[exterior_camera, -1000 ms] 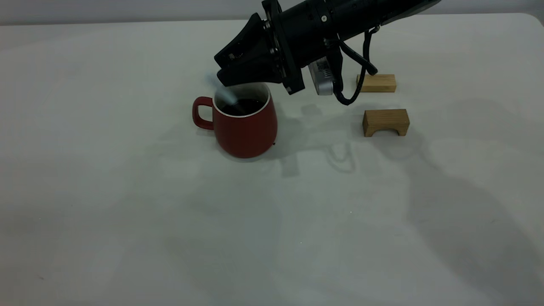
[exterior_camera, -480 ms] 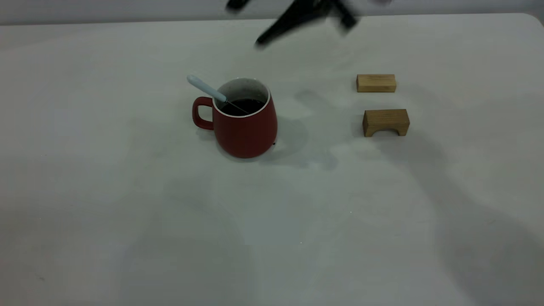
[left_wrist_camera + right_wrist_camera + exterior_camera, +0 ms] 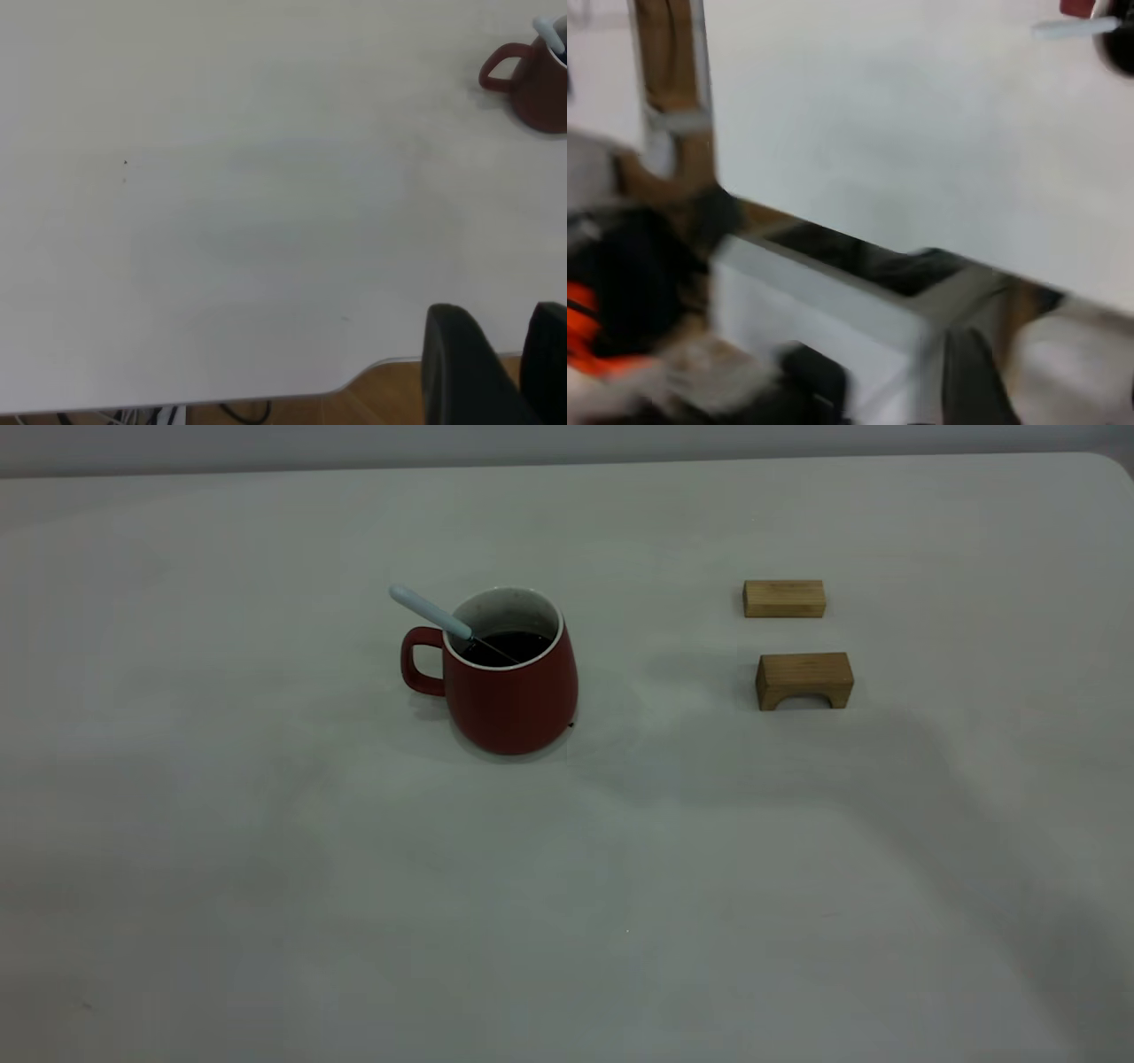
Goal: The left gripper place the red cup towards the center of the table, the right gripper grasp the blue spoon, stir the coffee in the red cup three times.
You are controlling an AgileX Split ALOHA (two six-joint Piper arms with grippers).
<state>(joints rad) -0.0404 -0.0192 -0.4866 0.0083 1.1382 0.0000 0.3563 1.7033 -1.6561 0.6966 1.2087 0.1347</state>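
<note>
At the far left of our reach, the left pincer (image 3: 496, 367), the plain black blocky one, hangs past the rim of the large off-white matte counter (image 3: 266, 868), well apart from everything. Its two dark fingers (image 3: 456, 363) stand with a gap between them, parted and holding nothing.

Moving right, we find the squat dark-red ceramic cup (image 3: 512, 682) standing upright near the middle of the counter, its loop handle turned to the left. The small spoon with the pale blue-white handle (image 3: 430, 611) leans inside it, handle jutting up and left over the rim above the loop, its thin grey neck running down into the dark glossy coffee (image 3: 505, 646). Nothing grips it.

Further right lie two light wooden blocks, well apart from the cup: a flat rectangular one (image 3: 784, 598) and, nearer the camera, an arched one (image 3: 803, 679).

The right pincer (image 3: 970, 376) is off the counter beyond its edge, only a dark finger showing; we cannot tell how it stands.

We judge the cup placed and the spoon let go in the coffee, with both arms clear, so the task looks finished or nearly so; if stirs remain, the right pincer would need to regrasp the jutting handle.

We count one cup, one spoon, two blocks.
</note>
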